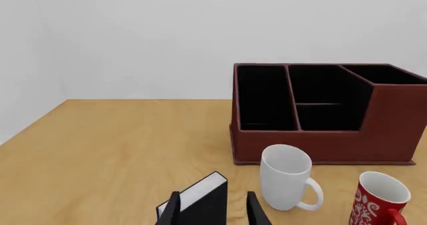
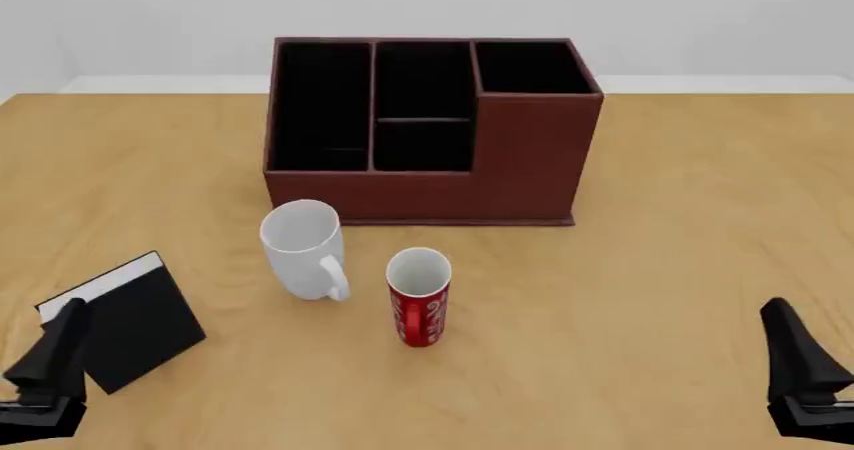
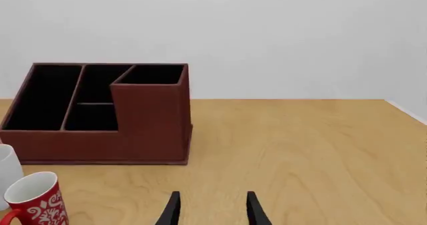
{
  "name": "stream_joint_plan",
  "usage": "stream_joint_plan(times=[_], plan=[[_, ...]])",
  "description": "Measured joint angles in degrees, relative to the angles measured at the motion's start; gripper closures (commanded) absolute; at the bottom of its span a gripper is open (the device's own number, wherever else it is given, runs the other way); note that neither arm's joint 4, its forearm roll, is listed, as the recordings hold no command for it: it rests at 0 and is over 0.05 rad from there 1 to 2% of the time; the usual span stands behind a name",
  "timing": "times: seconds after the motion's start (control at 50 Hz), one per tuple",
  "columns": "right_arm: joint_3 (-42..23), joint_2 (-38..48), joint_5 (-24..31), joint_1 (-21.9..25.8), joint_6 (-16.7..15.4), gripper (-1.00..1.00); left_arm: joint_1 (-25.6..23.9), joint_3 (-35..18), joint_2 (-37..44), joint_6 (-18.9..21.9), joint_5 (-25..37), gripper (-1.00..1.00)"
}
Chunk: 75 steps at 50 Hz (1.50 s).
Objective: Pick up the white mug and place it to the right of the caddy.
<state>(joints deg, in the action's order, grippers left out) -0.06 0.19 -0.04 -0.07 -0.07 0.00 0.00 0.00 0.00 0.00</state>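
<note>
Sitting just in front of the large dark reddish-brown rectangular caddy (image 2: 424, 130), toward its left end, is the plain glossy white cylindrical mug (image 2: 304, 249), upright, loop handle turned toward the arms. Neither arm is near it. The left gripper (image 1: 212, 210) hovers with fingers spread, low at the near left edge, and the right gripper (image 3: 211, 207) waits spread too, near right, nothing between its fingers.

Here's the danger: the red mug with white lettering (image 2: 419, 296) stands just beside the white one, on its right. A right-arm approach could clip it and tip it. From the left, the small black book with a white edge (image 2: 123, 319) lies right under that gripper's line, and a low sweep might shove it along. A grasp on the glossy rim may slip.

Landing space looks good: the light wooden table (image 2: 694, 220) right of the caddy is bare. Behind, a plain pale wall (image 3: 280, 35), nothing more.
</note>
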Motion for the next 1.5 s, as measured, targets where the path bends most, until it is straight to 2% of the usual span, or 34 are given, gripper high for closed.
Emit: stream_joint_plan(times=[0.4,0.6,0.86,1.08,1.5], plan=[[-1.18,0.05,1.52,2.03,1.34,-1.00,0.00,0.00,0.00,0.00,0.00,-1.00],[-6.17,-0.05,5.39,4.53,1.04,-1.00,0.00,0.00,0.00,0.00,0.00,-1.00],[-18.21,0.60,14.05,7.77,-1.50,-1.00,0.00,0.00,0.00,0.00,0.00,-1.00],[-29.12,4.84,19.62,10.43,-4.60,-1.00,0.00,0.00,0.00,0.00,0.00,-1.00],[-50.40,18.09,25.70,15.94,-10.09,-1.00,0.00,0.00,0.00,0.00,0.00,-1.00]])
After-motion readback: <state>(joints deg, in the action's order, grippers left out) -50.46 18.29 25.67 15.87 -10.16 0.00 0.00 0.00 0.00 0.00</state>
